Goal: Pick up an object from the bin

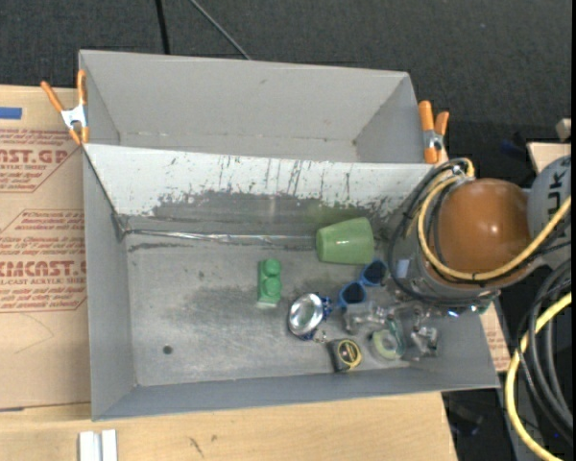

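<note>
Status: pick not completed — no object seen raised off the floor of the bin. Gripper low in the front right corner, down amid a heap of small parts. Open or closed: cannot tell. No held object to confirm.

Contents, front to back:
- small dark round piece with yellow ring, by the front wall
- pale greenish round piece, just beside the gripper
- shiny silver-and-blue object, left of the heap
- blue caps, near the gripper
- green block, apart at mid-floor
- light green cup, on its side against the back slope

Remaining, by judgement — grasp to be secured on one piece of the heap, then lift clear of the rim.
</note>
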Robot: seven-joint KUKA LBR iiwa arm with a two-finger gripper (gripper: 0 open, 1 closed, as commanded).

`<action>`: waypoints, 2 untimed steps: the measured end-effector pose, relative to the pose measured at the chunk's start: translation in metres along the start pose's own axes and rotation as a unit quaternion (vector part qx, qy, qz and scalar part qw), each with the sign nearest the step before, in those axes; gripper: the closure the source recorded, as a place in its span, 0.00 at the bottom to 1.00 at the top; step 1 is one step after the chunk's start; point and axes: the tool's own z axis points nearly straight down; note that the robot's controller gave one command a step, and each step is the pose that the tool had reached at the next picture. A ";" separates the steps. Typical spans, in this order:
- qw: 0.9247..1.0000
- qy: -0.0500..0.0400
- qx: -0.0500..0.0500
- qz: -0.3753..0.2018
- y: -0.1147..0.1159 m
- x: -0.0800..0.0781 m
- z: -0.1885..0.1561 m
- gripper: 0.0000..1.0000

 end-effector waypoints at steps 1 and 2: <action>1.000 0.001 0.002 0.000 -0.002 0.002 -0.001 1.00; 0.999 0.000 0.006 -0.034 -0.009 -0.012 -0.145 1.00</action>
